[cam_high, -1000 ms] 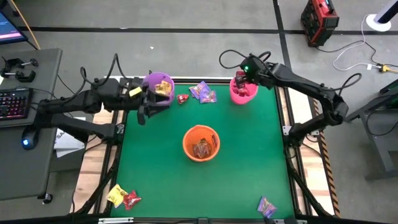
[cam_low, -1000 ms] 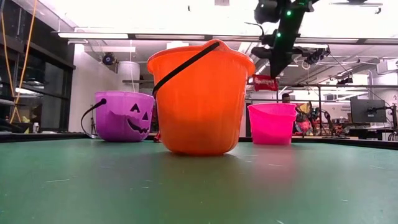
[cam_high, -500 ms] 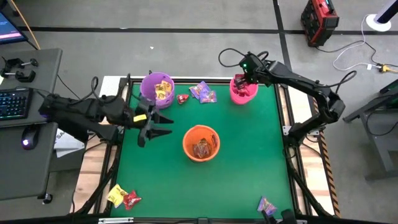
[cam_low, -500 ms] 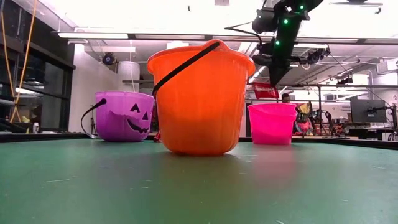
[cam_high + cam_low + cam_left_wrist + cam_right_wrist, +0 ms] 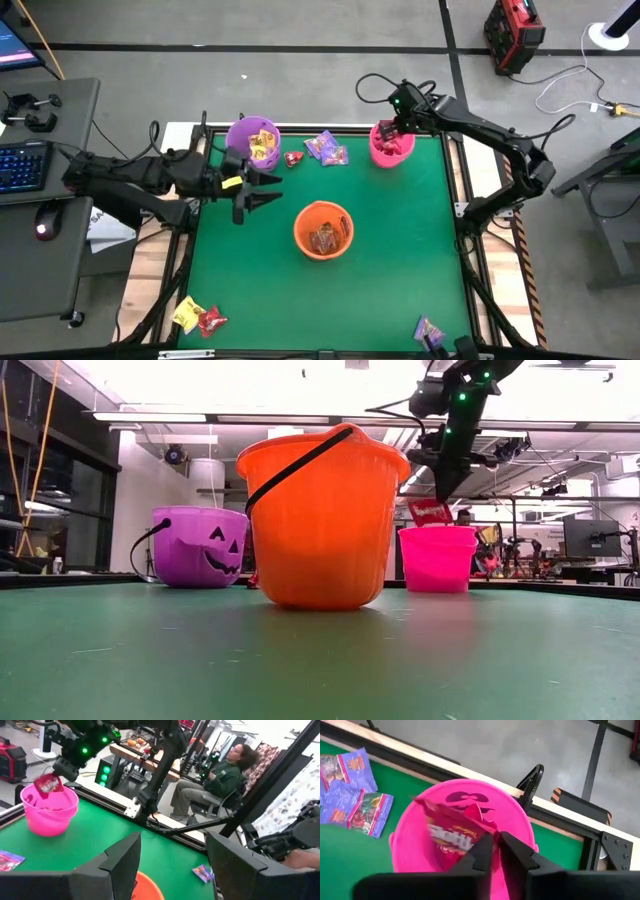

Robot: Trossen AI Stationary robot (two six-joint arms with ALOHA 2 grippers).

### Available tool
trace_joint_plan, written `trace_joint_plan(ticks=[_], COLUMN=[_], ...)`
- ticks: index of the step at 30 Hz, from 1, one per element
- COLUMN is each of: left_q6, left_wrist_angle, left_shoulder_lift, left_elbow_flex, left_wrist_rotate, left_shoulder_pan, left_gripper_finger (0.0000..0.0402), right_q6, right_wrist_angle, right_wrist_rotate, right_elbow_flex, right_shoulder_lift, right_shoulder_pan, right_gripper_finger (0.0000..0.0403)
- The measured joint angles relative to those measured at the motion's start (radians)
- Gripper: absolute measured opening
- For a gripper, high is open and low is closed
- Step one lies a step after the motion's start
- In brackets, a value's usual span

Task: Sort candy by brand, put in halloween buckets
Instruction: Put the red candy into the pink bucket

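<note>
Since the earlier frames the left pincer (image 5: 262,192) has withdrawn from the purple bucket (image 5: 252,141) and swung out over the table's left side, toward the orange bucket (image 5: 323,229); the right pincer (image 5: 392,128) has lowered its red packet (image 5: 430,512) to the pink bucket's (image 5: 438,559) rim. Judgement: one deposit is finished and the next is imminent.

Near edge: a yellow and a red packet (image 5: 198,318) lie at the near left corner, a purple packet (image 5: 428,331) toward the near right corner.

Centre: the orange bucket holds brown packets. The left pincer's fingers (image 5: 117,865) stand wide apart, holding nothing.

Far edge: the right pincer is clamped on the red packet, which hangs into the pink bucket's mouth at the far right. Loose purple packets (image 5: 327,148) and a red one lie between the pink and purple buckets, unsorted.
</note>
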Motion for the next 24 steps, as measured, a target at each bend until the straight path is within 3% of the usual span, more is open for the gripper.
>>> trace_joint_plan(ticks=[9, 13, 18, 24], left_q6=[0.025, 0.055, 0.066, 0.210], left_wrist_angle=[0.001, 0.008, -0.017, -0.325], left_shoulder_lift=[0.000, 0.000, 0.049, 0.263], left_elbow_flex=[0.000, 0.000, 0.056, 0.304], left_wrist_rotate=[0.002, -0.001, 0.029, 0.243], left_shoulder_pan=[0.026, 0.049, 0.176, 0.406], left_gripper_finger=[0.0213, 0.0213, 0.0213, 0.0213], right_q6=[0.001, -0.026, -0.030, 0.017], right_wrist_angle=[-0.030, -0.018, -0.016, -0.015], right_wrist_rotate=[-0.016, -0.074, -0.126, -0.127], right_elbow_flex=[0.000, -0.001, -0.001, -0.001], right_shoulder_lift=[0.000, -0.001, -0.042, -0.124], right_shoulder_pan=[0.001, 0.002, 0.011, 0.031], right_gripper_finger=[0.0190, 0.0249, 0.0272, 0.0271])
